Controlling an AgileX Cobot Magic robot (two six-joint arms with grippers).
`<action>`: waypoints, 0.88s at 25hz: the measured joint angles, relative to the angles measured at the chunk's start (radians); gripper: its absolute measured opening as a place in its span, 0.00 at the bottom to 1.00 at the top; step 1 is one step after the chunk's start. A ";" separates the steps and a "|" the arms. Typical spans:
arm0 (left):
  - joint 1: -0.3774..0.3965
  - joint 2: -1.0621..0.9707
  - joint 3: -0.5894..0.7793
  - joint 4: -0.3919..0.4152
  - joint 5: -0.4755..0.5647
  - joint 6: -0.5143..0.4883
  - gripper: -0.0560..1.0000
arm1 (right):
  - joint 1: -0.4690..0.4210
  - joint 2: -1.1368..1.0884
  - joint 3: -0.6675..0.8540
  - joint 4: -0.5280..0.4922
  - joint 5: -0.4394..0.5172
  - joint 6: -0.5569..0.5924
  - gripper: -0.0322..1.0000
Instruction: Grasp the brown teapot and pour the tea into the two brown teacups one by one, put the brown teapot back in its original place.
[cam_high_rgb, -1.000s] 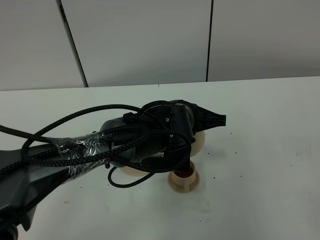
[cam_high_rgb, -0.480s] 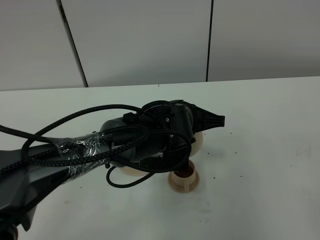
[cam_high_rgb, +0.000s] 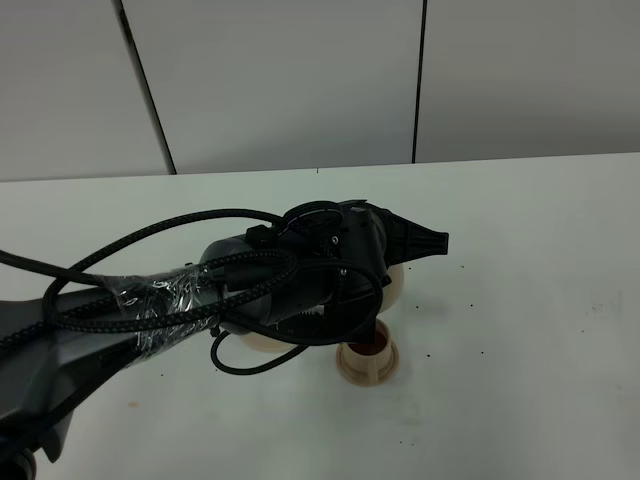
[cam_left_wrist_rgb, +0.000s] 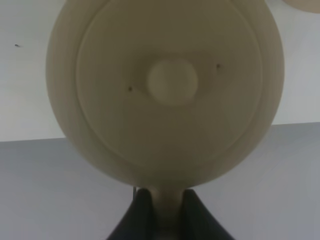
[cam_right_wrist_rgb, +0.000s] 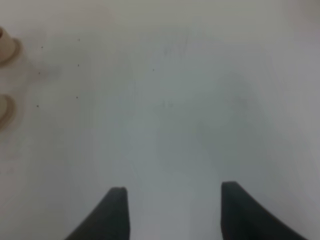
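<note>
My left gripper reaches across the middle of the table and is shut on the loop handle of the brown teapot. The arm hides most of the teapot. In the left wrist view the teapot fills the frame lid-on, its handle pinched between the two dark fingers. Right below the teapot stands one brown teacup with dark tea inside. A tan round piece peeks from under the arm; whether it is a cup or the plate I cannot tell. My right gripper is open over bare table.
The white table spreads to the right and front, with grey wall panels behind it. Small dark specks lie around the cup. Two blurred tan round shapes sit at the edge of the right wrist view.
</note>
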 joint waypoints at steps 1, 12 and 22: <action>0.000 0.000 0.000 0.000 0.000 0.001 0.21 | 0.000 0.000 0.000 0.000 0.000 0.000 0.43; -0.010 0.000 0.000 0.003 0.000 0.009 0.21 | 0.000 0.000 0.000 0.000 0.000 0.000 0.43; -0.010 0.000 0.000 0.005 0.001 0.010 0.21 | 0.000 0.000 0.000 0.000 0.000 0.000 0.43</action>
